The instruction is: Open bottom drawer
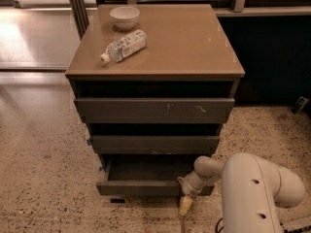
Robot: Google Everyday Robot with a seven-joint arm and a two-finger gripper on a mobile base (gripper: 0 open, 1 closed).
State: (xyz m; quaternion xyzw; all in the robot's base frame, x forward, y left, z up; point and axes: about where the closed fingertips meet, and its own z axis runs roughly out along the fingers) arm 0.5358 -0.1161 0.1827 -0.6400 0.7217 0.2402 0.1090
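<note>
Gripper (187, 201) sits against the right end of the bottom drawer (141, 189), which is partly out below the front edge of the worktop (184, 42); its grasp cannot be told. Pulling off-centre could skew and jam the drawer, or the gripper could slip off the handleless front.

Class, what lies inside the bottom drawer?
Inside the bottom drawer nothing shows; its rear is hidden under the middle drawer. The claw sits at its front right end.

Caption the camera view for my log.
Robot hand at right front edge of the part-open bottom drawer; bowl and bottle atop the cabinet.
</note>
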